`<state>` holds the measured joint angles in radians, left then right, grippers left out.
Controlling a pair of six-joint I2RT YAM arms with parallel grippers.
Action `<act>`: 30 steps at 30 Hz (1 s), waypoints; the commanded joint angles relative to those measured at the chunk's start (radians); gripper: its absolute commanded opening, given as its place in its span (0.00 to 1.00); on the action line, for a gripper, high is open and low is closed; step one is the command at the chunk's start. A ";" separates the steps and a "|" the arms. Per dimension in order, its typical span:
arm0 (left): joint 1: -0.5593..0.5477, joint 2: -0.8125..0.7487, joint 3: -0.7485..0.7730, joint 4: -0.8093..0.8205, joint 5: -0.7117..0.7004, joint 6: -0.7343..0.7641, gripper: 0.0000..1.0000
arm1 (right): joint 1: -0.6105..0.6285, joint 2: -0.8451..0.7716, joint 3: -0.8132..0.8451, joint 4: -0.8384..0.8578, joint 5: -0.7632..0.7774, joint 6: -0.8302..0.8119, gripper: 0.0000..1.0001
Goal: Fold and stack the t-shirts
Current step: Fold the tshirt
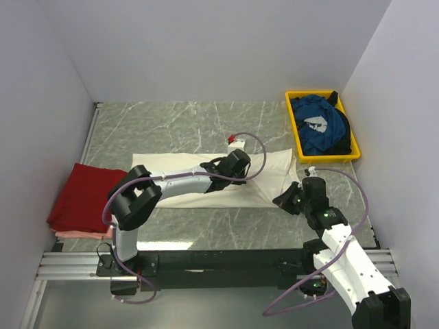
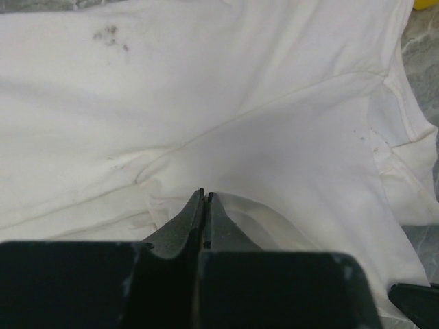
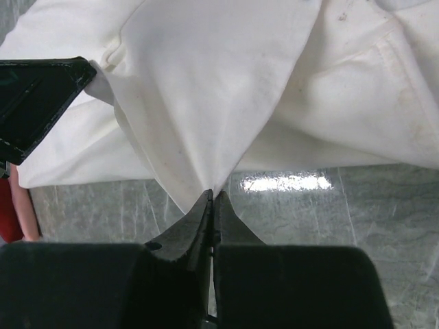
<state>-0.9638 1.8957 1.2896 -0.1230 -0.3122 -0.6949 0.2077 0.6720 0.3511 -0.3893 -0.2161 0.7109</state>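
Observation:
The cream-white t-shirt (image 1: 178,171) lies spread across the middle of the table. My left gripper (image 1: 238,164) is over its right half, and in the left wrist view its jaws (image 2: 205,195) are shut with a fold of the white cloth (image 2: 274,137) at the tips. My right gripper (image 1: 285,199) is at the shirt's near right edge. Its jaws (image 3: 212,195) are shut on a corner of the cloth (image 3: 206,103), which rises from the tips like a tent. The dark red t-shirt (image 1: 86,194) lies folded at the left. The blue t-shirt (image 1: 317,123) is bunched in the tray.
The yellow tray (image 1: 296,134) stands at the back right by the wall. A pink cloth edge (image 1: 75,234) shows under the red shirt. The small red and white thing over the white shirt is my left wrist camera with its plug. Grey walls close in left, back and right.

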 commanded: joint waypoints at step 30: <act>0.002 -0.049 -0.076 0.076 -0.077 -0.153 0.02 | 0.067 0.530 0.442 -0.045 0.276 -0.071 0.00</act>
<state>-0.9638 1.8683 1.1679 -0.0460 -0.3321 -0.7998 0.2707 1.1576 0.7116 -0.4374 -0.0063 0.6788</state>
